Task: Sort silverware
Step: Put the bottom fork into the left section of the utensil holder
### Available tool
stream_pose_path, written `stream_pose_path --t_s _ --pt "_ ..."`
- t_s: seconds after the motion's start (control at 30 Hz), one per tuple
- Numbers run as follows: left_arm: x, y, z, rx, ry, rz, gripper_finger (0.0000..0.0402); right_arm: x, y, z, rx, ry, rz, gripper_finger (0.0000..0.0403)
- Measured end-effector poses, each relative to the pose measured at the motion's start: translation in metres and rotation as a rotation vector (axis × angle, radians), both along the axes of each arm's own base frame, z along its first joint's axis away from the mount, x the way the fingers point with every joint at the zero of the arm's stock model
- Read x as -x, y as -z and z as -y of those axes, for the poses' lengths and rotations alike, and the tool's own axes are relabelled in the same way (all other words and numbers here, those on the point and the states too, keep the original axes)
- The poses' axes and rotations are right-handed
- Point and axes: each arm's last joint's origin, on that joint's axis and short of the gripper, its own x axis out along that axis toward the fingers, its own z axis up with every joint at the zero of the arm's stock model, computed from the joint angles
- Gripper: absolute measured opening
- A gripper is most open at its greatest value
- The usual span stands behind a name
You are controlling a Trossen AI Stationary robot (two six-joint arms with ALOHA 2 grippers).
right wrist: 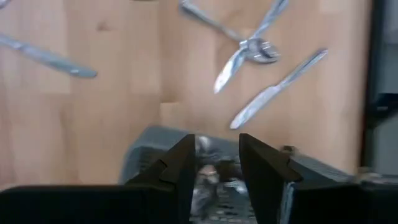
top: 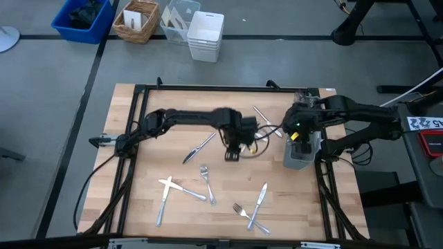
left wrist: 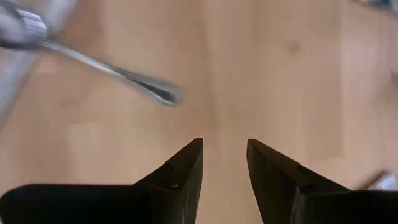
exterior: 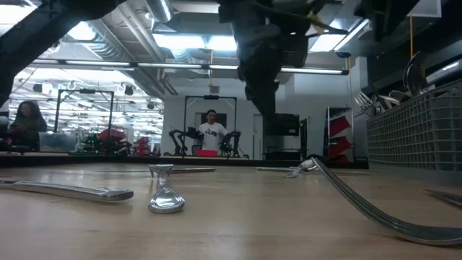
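Note:
Silverware lies scattered on the wooden table (top: 235, 173): a knife (top: 199, 147) at the middle, a fork (top: 206, 182), two crossed pieces (top: 170, 187) at the near left, and a knife (top: 260, 196) and fork (top: 242, 210) at the near right. My left gripper (top: 232, 153) hovers open over bare wood at the table's middle, pointing down, just right of the middle knife's end (left wrist: 155, 90). My right gripper (right wrist: 217, 168) hangs open above the dark mesh caddy (top: 302, 155) at the right edge, where several pieces stand (exterior: 415, 72). Nothing shows between either pair of fingers.
Three more pieces (top: 263, 116) lie at the far side between the arms. A black frame (top: 208, 88) borders the table. Beyond its far edge stand a blue bin (top: 83, 19), a woven basket (top: 137, 21) and white containers (top: 205, 34). A person (exterior: 211, 133) stands far behind the table.

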Motion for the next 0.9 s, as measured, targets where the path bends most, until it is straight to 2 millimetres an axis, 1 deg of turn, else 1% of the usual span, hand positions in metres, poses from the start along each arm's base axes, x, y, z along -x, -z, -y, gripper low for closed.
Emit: stream_pose_path --t_s 0.1,0.2,0.33,0.43,0.53,0.67,0.9 --pt "-0.001 0.007 0.030 0.000 0.059 -0.009 0.0118 -0.001 0.007 -0.001 -0.035 -0.011 -0.030 0.0127" --pt "-0.002 0.018 0.063 -0.001 0.135 0.020 0.0118 -0.001 0.009 -0.001 -0.031 -0.020 -0.035 0.0127" --pt "0.004 0.031 0.098 0.015 0.149 -0.024 0.0118 -0.004 0.009 -0.001 -0.029 -0.029 0.001 0.0127" --pt "0.008 0.036 0.114 0.039 0.073 -0.053 0.0117 -0.006 0.008 -0.001 -0.031 -0.026 0.019 0.0127" --pt "0.010 0.039 0.128 0.071 -0.043 -0.078 0.0117 -0.006 0.008 -0.001 -0.039 -0.002 0.025 0.0127" --pt "0.012 0.039 0.141 0.116 -0.200 -0.107 0.0117 -0.007 0.008 -0.001 -0.047 0.025 0.029 0.0127" --pt "0.010 0.037 0.163 0.190 -0.348 -0.074 0.0117 -0.007 0.008 -0.001 -0.055 0.048 0.038 0.0127"
